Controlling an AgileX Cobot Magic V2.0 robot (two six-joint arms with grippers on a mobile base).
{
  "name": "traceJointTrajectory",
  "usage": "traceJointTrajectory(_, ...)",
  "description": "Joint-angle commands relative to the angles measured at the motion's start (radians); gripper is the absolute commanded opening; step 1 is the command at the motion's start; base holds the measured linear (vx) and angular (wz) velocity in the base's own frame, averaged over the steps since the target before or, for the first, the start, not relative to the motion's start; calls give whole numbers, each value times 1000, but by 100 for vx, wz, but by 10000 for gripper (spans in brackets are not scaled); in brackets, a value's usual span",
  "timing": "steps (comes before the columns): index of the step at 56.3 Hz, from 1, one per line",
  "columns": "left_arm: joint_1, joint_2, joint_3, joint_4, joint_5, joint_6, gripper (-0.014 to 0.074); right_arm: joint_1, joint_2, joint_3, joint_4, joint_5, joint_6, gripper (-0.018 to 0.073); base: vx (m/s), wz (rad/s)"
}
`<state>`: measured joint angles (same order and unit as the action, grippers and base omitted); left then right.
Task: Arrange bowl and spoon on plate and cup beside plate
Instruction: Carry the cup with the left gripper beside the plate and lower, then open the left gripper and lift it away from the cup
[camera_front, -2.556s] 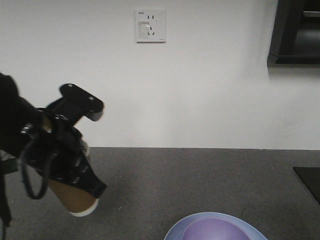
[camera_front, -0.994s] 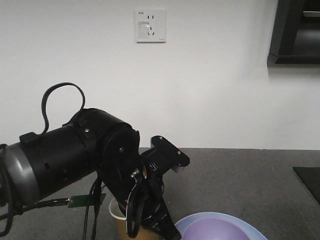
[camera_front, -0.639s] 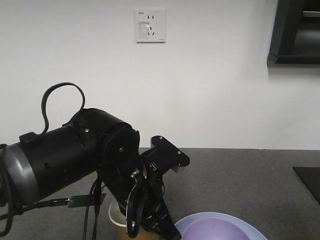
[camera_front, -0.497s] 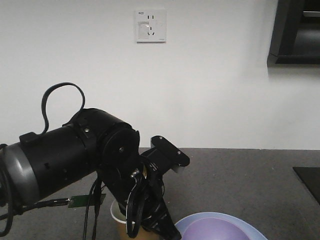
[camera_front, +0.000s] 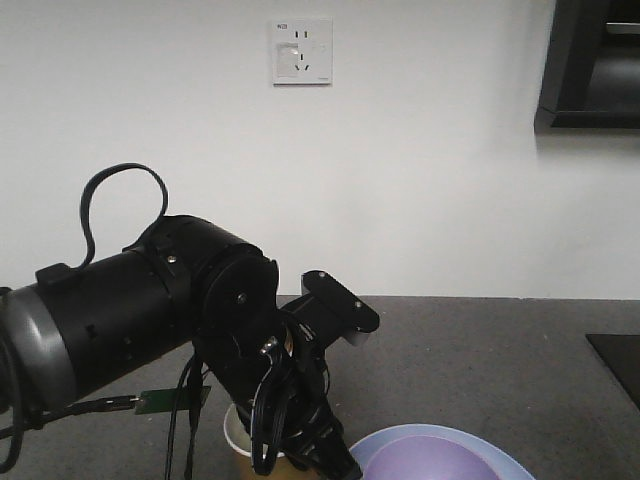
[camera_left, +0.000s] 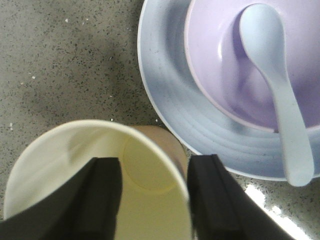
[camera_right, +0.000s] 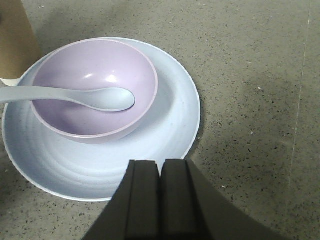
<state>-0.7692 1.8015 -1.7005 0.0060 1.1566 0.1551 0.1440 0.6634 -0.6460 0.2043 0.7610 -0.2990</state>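
The light blue plate (camera_right: 170, 130) lies on the speckled counter with the purple bowl (camera_right: 95, 85) in it. The pale spoon (camera_right: 75, 97) rests in the bowl, its handle over the rim. The brown paper cup (camera_left: 160, 140) stands upright just beside the plate's edge (camera_left: 165, 100). My left gripper (camera_left: 155, 195) is open and straddles the cup's wall, with one finger (camera_left: 102, 195) over the opening and the other outside it. My right gripper (camera_right: 160, 167) is shut on nothing, over the plate's near edge. From the front, the cup's rim (camera_front: 235, 435) shows under the left wrist.
A grey speckled counter (camera_right: 250, 75) runs back to a white wall with a socket (camera_front: 301, 51). A black flat object (camera_front: 615, 365) lies at the counter's right edge. A dark cabinet (camera_front: 590, 60) hangs at the top right.
The left arm has carried the cup from the far left to beside the plate and turned it upright. Over the last second the arm and cup barely shift.
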Motion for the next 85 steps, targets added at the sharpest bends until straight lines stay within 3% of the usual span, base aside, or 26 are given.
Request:
traceJointTrajectory(1,-5,-64,-32,0,-36,0,489,-2,-2,-28,3,-65,-4,-8,0,0)
traceJointTrajectory(31,-5,-138,-214,3,40,0,472,-2,-2,-28,4,-68,-4,-8,0,0)
traceJointTrajectory(37,-5,-177,-221,3,35,0,351,-2,-2,-28,8,-69,-4,-8,0,0)
traceJointTrajectory(46,-5,-250,-217,25,12,2,-9,-2,-2,-28,8,-74,-4,-8,0,0)
traceJointTrajectory(52,-5,-316,-176,38,-35,2,-8,-2,-2,-28,11,-71,-4,-8,0,0)
traceJointTrajectory(63,-5,-504,88,37,-226,18,-6,-2,-5,-28,16,-71,-11,-8,0,0)
traceJointTrajectory(78,-5,-878,716,27,-619,-48,-3,-2,-183,-28,94,-125,-119,-8,0,0)
traceJointTrajectory(85,-5,-1012,926,5,-799,-75,-3,-2,-300,20,141,-187,-157,-8,0,0)
